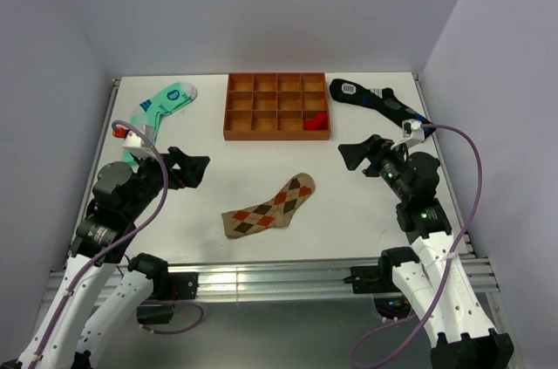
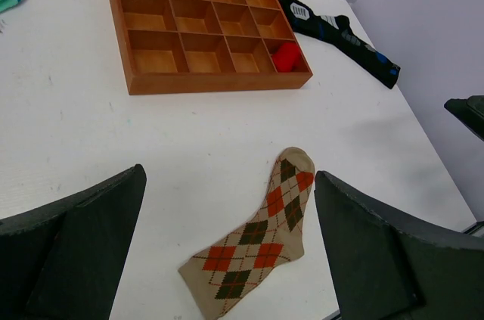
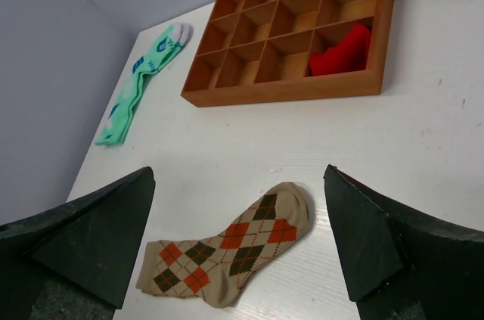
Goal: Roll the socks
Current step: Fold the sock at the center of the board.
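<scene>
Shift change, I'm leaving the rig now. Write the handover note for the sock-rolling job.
Left gripper: open, empty, to the left of the sock.
Right gripper: open, empty, to the sock's right.
Tan-brown argyle knit sock with orange-red and dark brown diamonds: lies flat and unrolled on the white table, near the front edge between the arms, apart from both grippers.
Done: nothing, the sock is untouched.
Left: grasp it and roll it up.
Behind it stands an orange wooden compartment tray with a red item in its near right cell.
</scene>
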Action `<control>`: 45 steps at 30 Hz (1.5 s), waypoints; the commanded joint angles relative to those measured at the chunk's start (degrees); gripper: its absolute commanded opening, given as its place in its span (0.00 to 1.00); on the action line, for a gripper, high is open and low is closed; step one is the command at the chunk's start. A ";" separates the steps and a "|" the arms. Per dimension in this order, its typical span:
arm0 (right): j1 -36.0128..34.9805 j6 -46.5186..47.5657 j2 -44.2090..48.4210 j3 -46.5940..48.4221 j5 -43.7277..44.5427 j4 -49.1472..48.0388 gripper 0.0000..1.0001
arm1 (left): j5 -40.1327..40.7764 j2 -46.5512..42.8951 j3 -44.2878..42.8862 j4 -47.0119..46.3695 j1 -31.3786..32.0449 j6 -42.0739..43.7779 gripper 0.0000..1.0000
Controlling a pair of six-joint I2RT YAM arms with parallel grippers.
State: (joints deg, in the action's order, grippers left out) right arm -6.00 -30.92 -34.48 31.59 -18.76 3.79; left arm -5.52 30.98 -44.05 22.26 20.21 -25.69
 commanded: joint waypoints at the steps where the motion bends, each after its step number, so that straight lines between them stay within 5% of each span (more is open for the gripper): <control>1: 0.20 1.47 0.46 1.54 2.76 0.42 1.00 | 0.42 0.04 -1.56 0.24 -0.26 0.91 1.00; 8: -0.76 4.19 0.99 2.42 4.07 1.75 1.00 | 0.86 0.13 -1.65 0.24 -0.26 0.82 1.00; 13: -9.98 5.08 -1.63 4.17 12.16 2.54 0.95 | 1.30 -0.04 -1.65 0.50 -0.26 0.64 0.99; 22: -43.54 3.85 -31.30 18.30 39.83 3.76 0.80 | 5.07 -0.57 -1.83 1.82 -0.34 0.12 0.99; 24: -45.93 3.50 -35.72 20.34 41.26 3.42 0.71 | 5.26 -0.83 -1.83 1.73 -0.43 0.03 1.00; 33: -65.07 1.04 -59.80 32.21 54.88 5.79 0.63 | 14.47 -1.36 -2.35 4.98 -0.52 -2.16 1.00; 38: -70.19 -0.64 -65.88 35.02 54.98 4.12 0.56 | 23.88 0.39 -3.41 8.32 -0.61 -4.80 1.00; 45: -75.38 -0.64 -72.21 38.89 58.40 5.61 0.53 | 21.88 1.98 -3.50 8.33 -2.36 -5.16 1.00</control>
State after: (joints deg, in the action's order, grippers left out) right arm -80.25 -30.39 -105.80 67.48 35.00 9.04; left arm 15.88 32.53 -45.63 30.68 18.96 -29.82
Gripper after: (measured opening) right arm 0.533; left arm 0.995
